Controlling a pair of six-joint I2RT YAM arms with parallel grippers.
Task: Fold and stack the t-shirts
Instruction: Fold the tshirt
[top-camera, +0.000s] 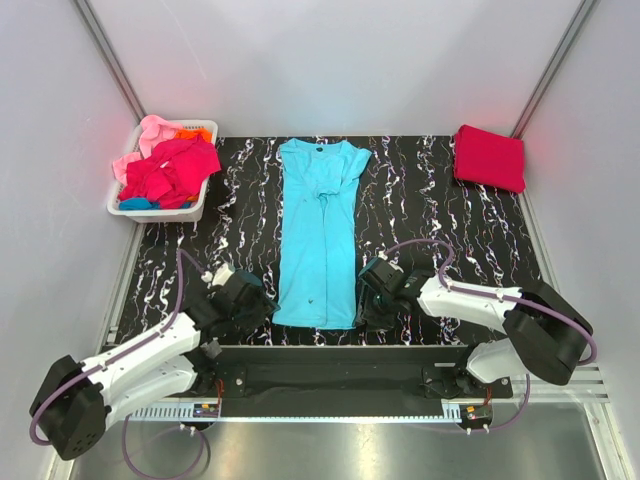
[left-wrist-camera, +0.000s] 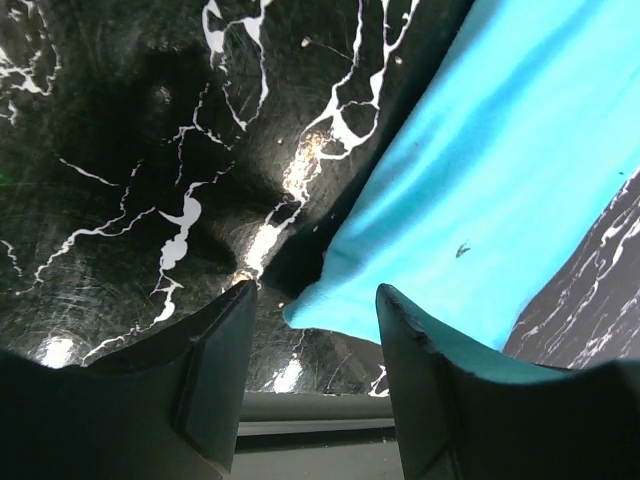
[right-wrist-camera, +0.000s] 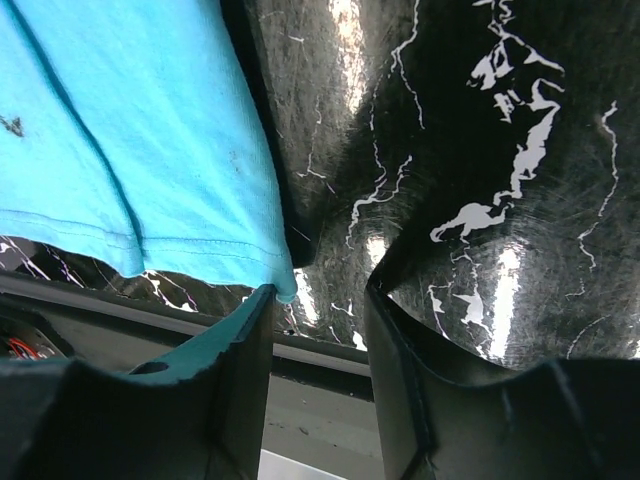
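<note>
Left fingers (left-wrist-camera: 215, 370) and right fingers (right-wrist-camera: 410, 380), both open and empty, sit at the near hem corners of the turquoise cotton t-shirt (top-camera: 318, 240) on the black marbled counter (top-camera: 420, 200).

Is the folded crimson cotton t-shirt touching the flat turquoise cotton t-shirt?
Apart. The top view shows bare black marbled tabletop between the crimson t-shirt and the turquoise t-shirt.

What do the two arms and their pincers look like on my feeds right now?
They match. The left arm and right arm have white link shells with bulky black joint housings. A thin purple cable loops along each one. The left pincer and right pincer each have two dark, flat, wedge-shaped fingers. I see no markings on them.
</note>
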